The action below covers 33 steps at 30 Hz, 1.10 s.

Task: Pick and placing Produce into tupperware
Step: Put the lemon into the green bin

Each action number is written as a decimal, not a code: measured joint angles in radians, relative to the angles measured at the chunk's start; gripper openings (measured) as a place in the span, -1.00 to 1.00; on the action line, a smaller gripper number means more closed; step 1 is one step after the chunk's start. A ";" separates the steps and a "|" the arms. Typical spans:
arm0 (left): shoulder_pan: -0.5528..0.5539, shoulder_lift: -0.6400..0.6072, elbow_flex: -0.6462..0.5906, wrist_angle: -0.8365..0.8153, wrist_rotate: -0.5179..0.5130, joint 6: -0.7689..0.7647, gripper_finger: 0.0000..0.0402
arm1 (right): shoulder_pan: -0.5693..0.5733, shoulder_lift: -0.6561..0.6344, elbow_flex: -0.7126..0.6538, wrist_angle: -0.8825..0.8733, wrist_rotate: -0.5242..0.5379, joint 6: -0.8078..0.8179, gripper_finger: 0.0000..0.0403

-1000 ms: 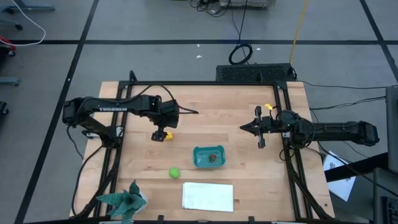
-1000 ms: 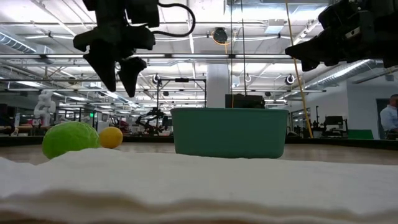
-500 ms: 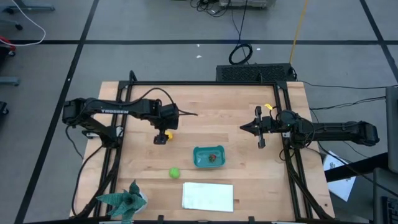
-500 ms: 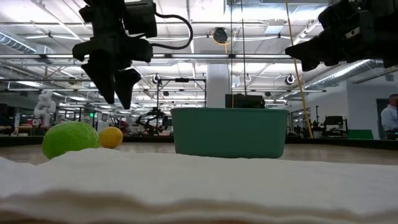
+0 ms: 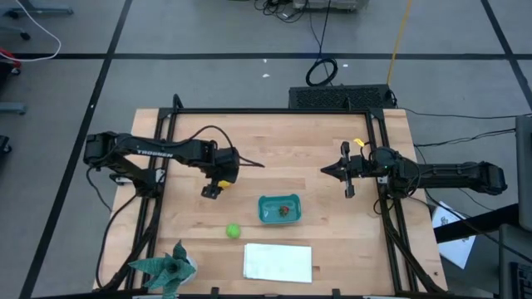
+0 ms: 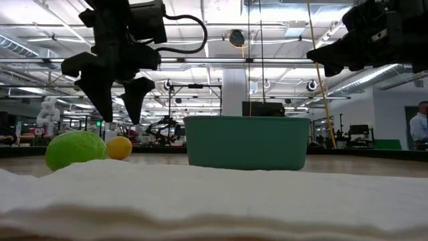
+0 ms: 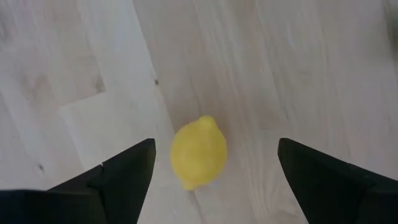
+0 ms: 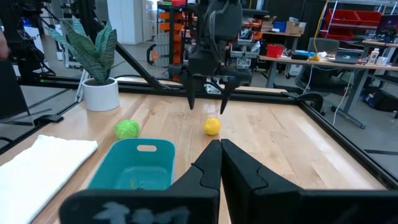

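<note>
The yellow lemon (image 7: 199,152) lies on the wooden table, right below my left gripper (image 7: 211,158). That gripper is open and points down, one finger on either side of the lemon, above it and not touching. In the low view the left gripper (image 6: 119,110) hangs above the lemon (image 6: 119,148). The round green fruit (image 5: 233,231) lies nearer the front edge. The teal tub (image 5: 279,209) stands mid-table with the tiny red fruit (image 5: 286,210) in it. My right gripper (image 5: 328,171) is shut and empty, held above the table at the right.
A flat white sheet (image 5: 278,262) lies at the front edge, near the tub. A teal spiky leafy plant (image 5: 166,267) stands at the front left corner. A black frame (image 5: 249,113) runs along the table's far and side edges. Bare wood lies between the two grippers.
My left gripper has gone a little toward the table's near edge and has turned about its wrist above the lemon. In the low view the gap between its fingertips is wider now. The fruits, the tub and my right arm have kept still.
</note>
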 joint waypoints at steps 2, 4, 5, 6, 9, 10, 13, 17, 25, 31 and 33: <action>0.001 0.000 -0.008 0.009 0.000 0.000 0.71 | 0.000 0.001 0.000 0.000 0.000 0.000 -1.00; 0.001 0.000 -0.014 0.019 -0.003 -0.008 0.71 | 0.000 0.001 0.000 0.000 0.000 0.000 -1.00; 0.001 0.000 -0.015 0.026 -0.013 -0.018 0.71 | 0.000 0.001 0.000 0.000 0.000 0.000 -1.00; 0.001 0.000 -0.015 0.035 -0.023 -0.028 0.71 | 0.000 0.002 0.000 0.000 0.000 0.000 -1.00; 0.001 0.000 -0.015 0.046 -0.045 -0.039 0.71 | 0.000 0.002 0.000 0.000 0.000 0.000 -1.00; 0.001 0.000 -0.015 0.044 -0.046 -0.037 0.71 | 0.000 0.002 0.000 0.000 0.000 0.000 -1.00; 0.001 0.000 -0.015 0.044 -0.046 -0.034 0.71 | 0.000 0.002 0.000 0.000 0.000 0.000 -1.00; 0.001 0.000 -0.015 0.044 -0.045 -0.042 0.72 | 0.000 0.002 0.000 0.000 0.000 0.000 -1.00; 0.005 0.000 -0.015 0.044 -0.036 -0.061 0.72 | 0.000 0.003 0.000 0.000 0.000 0.000 -1.00; 0.023 0.000 -0.015 0.044 0.011 -0.074 0.72 | 0.000 0.003 0.000 0.000 0.000 0.006 -1.00; 0.029 0.000 -0.015 0.044 0.017 -0.075 0.72 | 0.000 0.003 0.000 0.000 0.000 0.006 -1.00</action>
